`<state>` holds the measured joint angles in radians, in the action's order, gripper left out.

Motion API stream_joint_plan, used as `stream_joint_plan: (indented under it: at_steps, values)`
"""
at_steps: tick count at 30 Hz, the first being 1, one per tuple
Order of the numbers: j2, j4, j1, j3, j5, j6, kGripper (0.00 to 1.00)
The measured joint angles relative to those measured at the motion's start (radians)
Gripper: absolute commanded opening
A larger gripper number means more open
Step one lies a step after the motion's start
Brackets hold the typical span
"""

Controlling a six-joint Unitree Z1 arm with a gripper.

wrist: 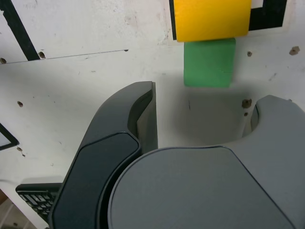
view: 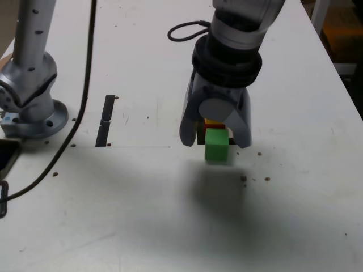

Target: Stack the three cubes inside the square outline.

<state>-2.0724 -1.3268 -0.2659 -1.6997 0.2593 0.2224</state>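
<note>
1. Green cube (view: 216,144) sits on the white worktop (view: 142,215) just below the end effector (view: 216,135), between its spread, empty jaws.
2. Yellow cube (wrist: 211,19) sits just past it, over the square outline (wrist: 269,16), red cube (view: 212,122) underneath.

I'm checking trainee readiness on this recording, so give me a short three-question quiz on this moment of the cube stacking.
1. True or false: the green cube rests on top of the yellow cube.
2. The tool is: A) shut on the green cube; B) open and holding nothing; C) shut on the yellow cube.
3. Fill in: in the wrist view, the cube that covers part of the square outline is the ___ one.

Key: 1 false, it sits on the table beside the yellow cube. 2 B. 3 yellow.
</note>
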Motion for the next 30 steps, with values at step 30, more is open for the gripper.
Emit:
stream_joint_plan:
  at_steps: [30]
  values:
    - [-0.086, 0.086, 0.035, 0.065, 0.056, -0.094, 0.76]
